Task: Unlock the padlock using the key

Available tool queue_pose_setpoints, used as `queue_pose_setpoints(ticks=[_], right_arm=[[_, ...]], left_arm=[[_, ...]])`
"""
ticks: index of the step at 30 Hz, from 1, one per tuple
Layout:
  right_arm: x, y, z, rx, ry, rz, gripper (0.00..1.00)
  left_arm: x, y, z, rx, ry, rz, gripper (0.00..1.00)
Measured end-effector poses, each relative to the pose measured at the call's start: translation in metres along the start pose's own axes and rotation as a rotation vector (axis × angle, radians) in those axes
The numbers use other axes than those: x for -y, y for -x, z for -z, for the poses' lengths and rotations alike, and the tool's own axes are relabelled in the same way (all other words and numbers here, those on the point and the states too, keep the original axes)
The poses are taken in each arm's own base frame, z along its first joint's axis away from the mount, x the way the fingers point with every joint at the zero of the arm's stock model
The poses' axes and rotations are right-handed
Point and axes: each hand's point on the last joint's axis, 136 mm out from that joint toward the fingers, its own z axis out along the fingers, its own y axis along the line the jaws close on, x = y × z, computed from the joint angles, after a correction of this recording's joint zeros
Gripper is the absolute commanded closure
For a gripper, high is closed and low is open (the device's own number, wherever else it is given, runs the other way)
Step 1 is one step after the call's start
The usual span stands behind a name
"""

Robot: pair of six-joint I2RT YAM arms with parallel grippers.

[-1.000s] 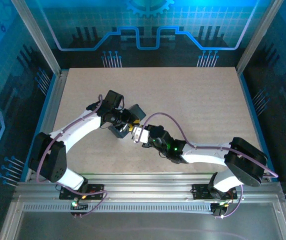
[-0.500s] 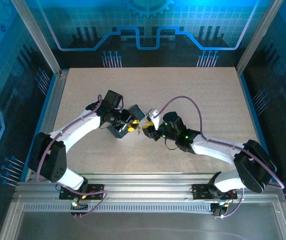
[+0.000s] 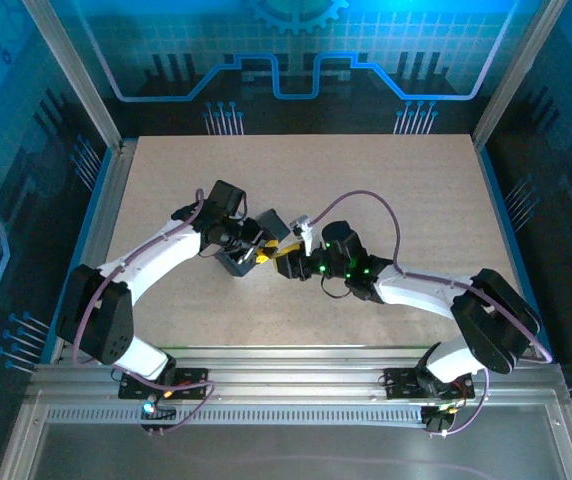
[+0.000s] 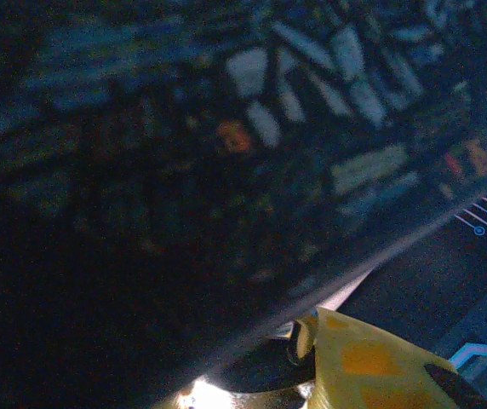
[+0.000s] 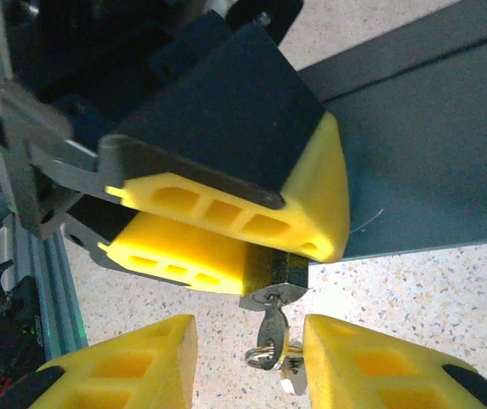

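Note:
The padlock (image 5: 283, 271), a small dark body, is clamped between the yellow fingers (image 5: 226, 209) of my left gripper (image 5: 288, 256), which is shut on it. The key (image 5: 272, 328) sticks in the padlock's underside and hangs down with a small ring on it. My right gripper (image 5: 248, 341) is open just below, one yellow finger on each side of the key, and the right-hand finger sits close to the ring. From above, the left gripper (image 3: 263, 254) and right gripper (image 3: 288, 262) meet tip to tip at the table's middle.
A dark patterned box (image 4: 226, 170) lies close behind the left gripper, and its grey face (image 5: 431, 153) stands right behind the padlock. The speckled tabletop (image 3: 396, 180) stretches open to the right and far side. An aluminium frame (image 3: 296, 385) runs along the near edge.
My right gripper has opened and let go of the key, which stays in the padlock. The right wrist has turned in place. The left arm has not moved.

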Motion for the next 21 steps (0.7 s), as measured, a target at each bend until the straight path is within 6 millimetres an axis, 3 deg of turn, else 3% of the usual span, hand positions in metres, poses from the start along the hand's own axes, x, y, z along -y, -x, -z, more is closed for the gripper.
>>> queue_pose_setpoints(ticks=[6, 16, 17, 19, 21], right_arm=[[0.006, -0.004, -0.011, -0.004, -0.002, -0.061, 0.68], [0.006, 0.002, -0.017, 0.028, 0.012, -0.155, 0.90], [0.006, 0.002, -0.017, 0.029, 0.012, -0.165, 0.91], [0.006, 0.003, -0.017, 0.031, 0.012, -0.179, 0.94], [0.006, 0.003, -0.017, 0.030, 0.012, -0.192, 0.95]], left_arm=[[0.000, 0.000, 0.000, 0.000, -0.001, 0.000, 1.00], [0.000, 0.001, 0.000, 0.003, -0.006, -0.001, 1.00], [0.000, 0.001, 0.000, 0.004, -0.007, -0.001, 0.98], [0.001, 0.003, 0.000, 0.006, -0.010, -0.001, 0.81], [0.001, 0.003, 0.001, 0.009, -0.011, -0.003, 0.76]])
